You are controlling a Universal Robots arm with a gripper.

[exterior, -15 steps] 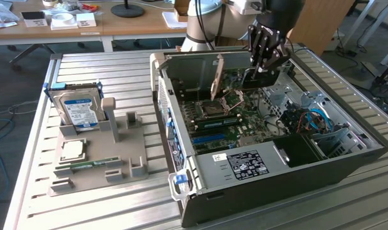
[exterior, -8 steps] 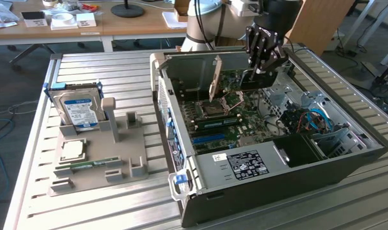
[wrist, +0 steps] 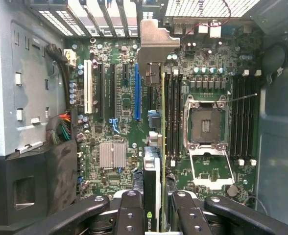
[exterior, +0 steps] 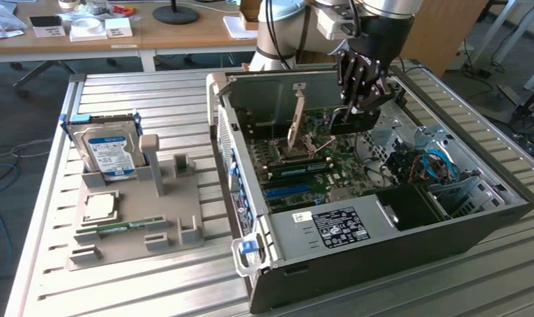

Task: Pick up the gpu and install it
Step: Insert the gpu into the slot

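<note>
The gpu hangs on edge inside the open computer case, above the motherboard. My gripper reaches down into the case and is shut on it. In the wrist view the card runs edge-on between my two black fingers, green board on one side and black cooler on the other. Its silver bracket points toward the case's rear slot openings. The card sits over the strip between the long blue slot and the black memory slots; whether it touches the board I cannot tell.
A grey fixture on the exterior view's left holds the silver hard drive, a CPU and a narrow memory stick. The empty CPU socket lies beside the card. Cables and a drive cage crowd the case's right end in the exterior view.
</note>
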